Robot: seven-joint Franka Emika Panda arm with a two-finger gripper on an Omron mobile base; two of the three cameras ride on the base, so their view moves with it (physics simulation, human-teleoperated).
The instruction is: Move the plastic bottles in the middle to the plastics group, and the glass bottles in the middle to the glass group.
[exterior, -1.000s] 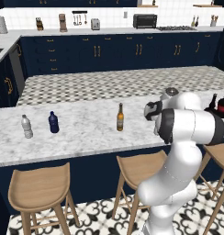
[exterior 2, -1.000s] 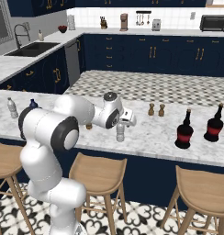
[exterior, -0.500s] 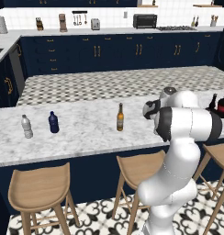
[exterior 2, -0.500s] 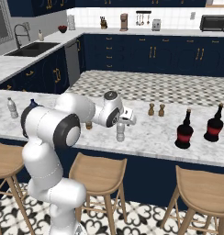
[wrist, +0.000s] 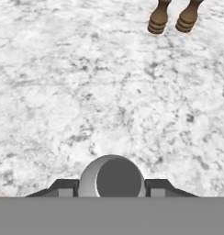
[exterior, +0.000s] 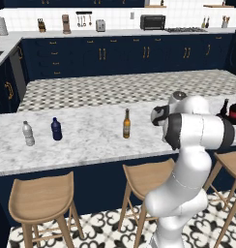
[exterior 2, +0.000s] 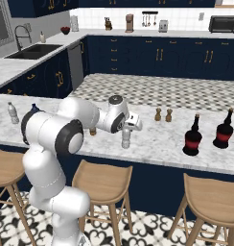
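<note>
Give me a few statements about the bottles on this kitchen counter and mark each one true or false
1. The amber bottle stands upright on the counter. True.
2. The dark blue bottle lies on its side. False; it is upright, beside a clear bottle.
3. The end effector is directly above a small clear water bottle. True.
4. Two brown shakers stand on the counter. True.
5. Three black red-banded bottles stand on the counter. True.

Bare marble counter ahead; brown shakers beyond.
</note>
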